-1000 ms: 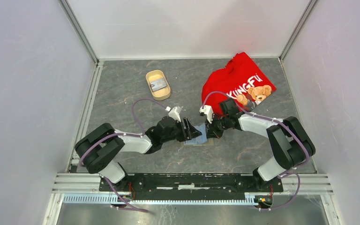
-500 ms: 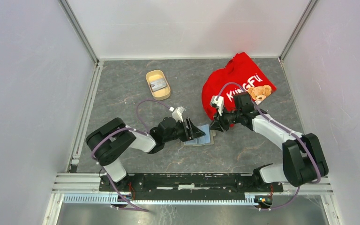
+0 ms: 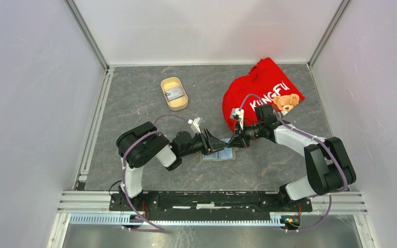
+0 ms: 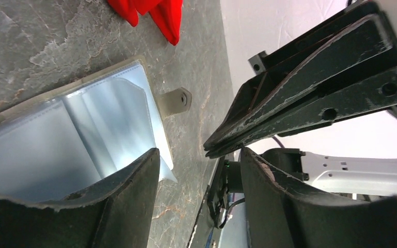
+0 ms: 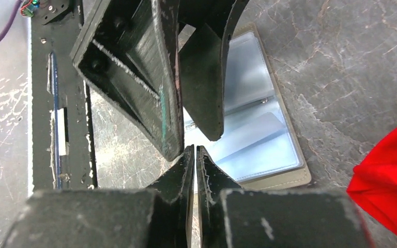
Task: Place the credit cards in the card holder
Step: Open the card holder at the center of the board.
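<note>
The card holder (image 3: pixel 226 154) lies open on the grey table, its pale shiny pockets facing up (image 4: pixel 82 129) (image 5: pixel 261 139). My left gripper (image 3: pixel 213 143) (image 4: pixel 199 155) is open low over the holder's left half, with nothing between its fingers (image 5: pixel 207 88). My right gripper (image 3: pixel 239 143) (image 5: pixel 195 151) sits at the holder's right edge with its tips closed to a thin slit, and no card shows between them. Its shut tips (image 4: pixel 209 150) point toward my left fingers. One pale grey credit card (image 3: pixel 174 93) lies in the beige tray.
The beige oval tray (image 3: pixel 166 98) stands at the back left of the table. A red shirt (image 3: pixel 262 93) (image 5: pixel 393 181) with a bear print lies crumpled at the back right, close behind my right arm. The holder's strap tab (image 4: pixel 178 101) sticks out on the table.
My right gripper pulled back from the holder toward the red shirt, then came part of the way back. The left arm's elbow swung right while its gripper stayed over the holder.
</note>
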Available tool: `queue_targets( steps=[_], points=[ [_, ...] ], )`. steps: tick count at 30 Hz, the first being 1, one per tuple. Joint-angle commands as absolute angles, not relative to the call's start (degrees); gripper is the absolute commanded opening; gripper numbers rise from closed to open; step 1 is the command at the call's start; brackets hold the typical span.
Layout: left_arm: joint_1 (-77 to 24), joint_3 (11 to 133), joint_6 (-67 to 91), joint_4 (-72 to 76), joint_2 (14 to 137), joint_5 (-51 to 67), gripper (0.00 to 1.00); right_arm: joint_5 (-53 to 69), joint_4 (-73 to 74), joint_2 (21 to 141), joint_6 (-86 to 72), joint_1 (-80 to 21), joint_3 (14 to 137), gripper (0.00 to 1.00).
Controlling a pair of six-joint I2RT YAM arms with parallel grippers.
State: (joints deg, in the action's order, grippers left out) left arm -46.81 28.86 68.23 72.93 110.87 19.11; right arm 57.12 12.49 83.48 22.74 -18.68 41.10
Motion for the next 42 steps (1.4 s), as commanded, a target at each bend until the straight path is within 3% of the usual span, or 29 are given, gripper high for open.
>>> queue_targets(
  steps=[1, 11, 18, 27, 34, 42],
  points=[
    [-44.74, 28.31, 74.74, 85.05, 113.67, 19.81, 0.64, 62.93, 8.97, 85.76, 19.51, -18.67, 39.92, 0.08],
    [-44.58, 32.41, 75.23, 77.54, 114.44, 19.73, 0.55, 62.49, 5.16, 89.25, 15.69, -18.65, 39.01, 0.05],
    [-42.65, 30.47, 71.77, 73.53, 109.15, 19.3, 0.54, 47.29, 7.06, 93.44, 14.88, -18.67, 40.33, 0.03],
    [-42.71, 30.01, 49.78, 30.48, 85.86, 9.74, 0.66, 50.02, 7.4, 92.9, 15.73, -18.67, 40.61, 0.03],
    [-42.79, 30.66, 46.78, 19.63, 80.74, 8.86, 0.68, 50.36, 7.67, 93.17, 16.08, -18.77, 40.78, 0.04],
    [-44.01, 34.08, 45.53, 15.81, 82.87, 8.45, 0.69, 50.01, 7.97, 93.47, 16.3, -18.74, 40.96, 0.05]
  ],
)
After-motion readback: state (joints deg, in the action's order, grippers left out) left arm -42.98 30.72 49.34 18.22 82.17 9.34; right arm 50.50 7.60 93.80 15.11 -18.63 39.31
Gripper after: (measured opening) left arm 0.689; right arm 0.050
